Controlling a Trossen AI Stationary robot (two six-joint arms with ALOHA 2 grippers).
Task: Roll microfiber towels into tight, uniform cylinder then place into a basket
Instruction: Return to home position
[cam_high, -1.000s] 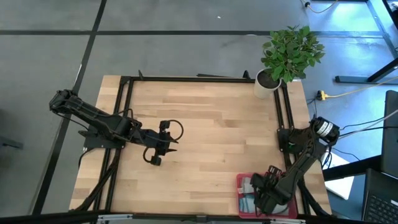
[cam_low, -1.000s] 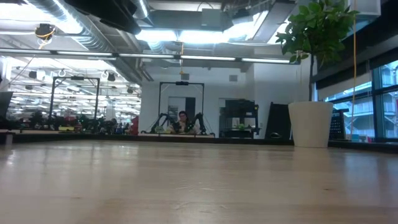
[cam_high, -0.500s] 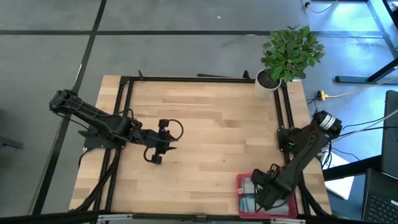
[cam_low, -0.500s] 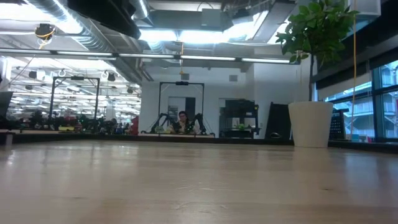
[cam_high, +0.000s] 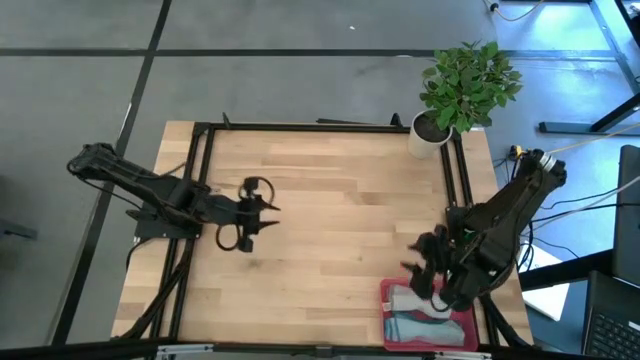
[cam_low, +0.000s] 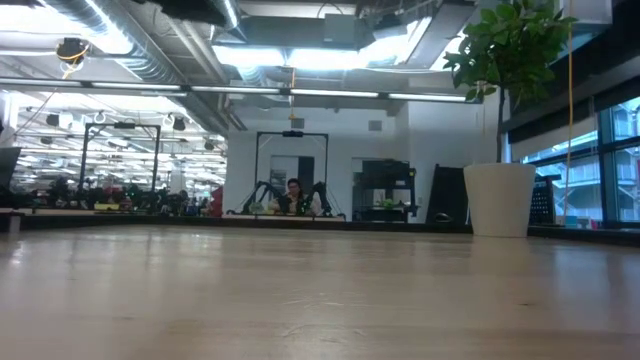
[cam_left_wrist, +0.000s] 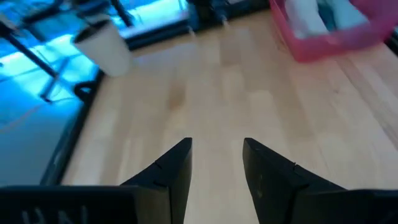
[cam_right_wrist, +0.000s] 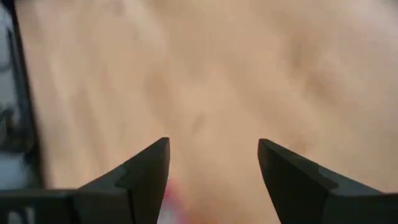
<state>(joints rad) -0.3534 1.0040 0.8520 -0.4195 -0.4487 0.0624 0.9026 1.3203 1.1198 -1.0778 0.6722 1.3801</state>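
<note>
Towels (cam_high: 412, 312) lie rolled side by side in the pink basket (cam_high: 463, 328) at the lower right of the high view; the pale grey towel (cam_high: 405, 299) sits nearer the frame's top, the teal-blue towel (cam_high: 420, 327) just below it; lying close like that, I judge, neither can unroll; no cloth shows on the wooden table (cam_high: 340, 190), so the job looks done. My right gripper (cam_high: 420, 268) hangs over the basket's upper edge, fingers wide apart and empty, raised so it should not snag a roll when I draw back. My left gripper (cam_high: 268, 207) rises at the frame's left, well apart from the basket, fingers parted narrowly with nothing between them; the potted plant (cam_high: 465, 85) stands at the table's upper right corner, out of both arms' way.
</note>
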